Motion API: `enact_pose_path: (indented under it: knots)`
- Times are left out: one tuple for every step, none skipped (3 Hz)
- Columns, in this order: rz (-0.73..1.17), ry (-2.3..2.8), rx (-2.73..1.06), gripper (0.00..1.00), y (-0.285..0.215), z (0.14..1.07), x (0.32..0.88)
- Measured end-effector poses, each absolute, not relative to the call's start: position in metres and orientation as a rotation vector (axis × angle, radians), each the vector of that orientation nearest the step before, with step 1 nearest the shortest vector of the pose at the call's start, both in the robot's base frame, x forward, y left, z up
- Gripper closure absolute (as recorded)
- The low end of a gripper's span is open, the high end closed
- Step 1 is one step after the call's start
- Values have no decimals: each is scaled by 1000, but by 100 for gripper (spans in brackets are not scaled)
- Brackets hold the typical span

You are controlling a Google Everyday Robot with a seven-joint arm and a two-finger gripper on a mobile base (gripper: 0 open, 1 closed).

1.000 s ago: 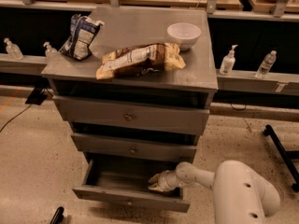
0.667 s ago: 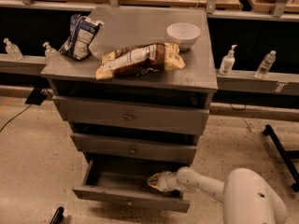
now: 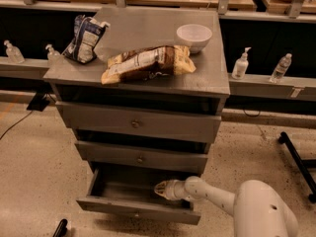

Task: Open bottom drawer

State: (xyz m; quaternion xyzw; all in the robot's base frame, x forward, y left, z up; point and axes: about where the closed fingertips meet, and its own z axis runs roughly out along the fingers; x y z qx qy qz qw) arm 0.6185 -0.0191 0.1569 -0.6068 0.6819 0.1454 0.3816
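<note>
The grey chest (image 3: 217, 85) stands in the middle of the camera view with three drawers. Its bottom drawer (image 3: 133, 207) is pulled out toward me, and its dark inside shows. My white arm comes in from the lower right. The gripper (image 3: 159, 189) at its end reaches over the drawer's front and sits inside the open drawer, right of centre. The middle drawer (image 3: 140, 158) and top drawer (image 3: 136, 123) are pushed in, each with a small round knob.
On the chest's top lie a tan snack bag (image 3: 148, 63), a blue and white bag (image 3: 85, 38) and a white bowl (image 3: 194, 35). Small bottles (image 3: 240, 64) stand on the ledge behind. A black stand leg (image 3: 296, 157) crosses the speckled floor at right.
My arm's bulky white link has shifted right and lower in the view. The gripper stays inside the open bottom drawer, and the drawer stands out about as far as before.
</note>
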Motion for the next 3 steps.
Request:
enact_pose_path:
  knots:
    - [478,1767,-1596,100,-8,144,621]
    - [687,1811,-1681,100,12,140,591]
    - [797,1863,-1681,100,18,156,548]
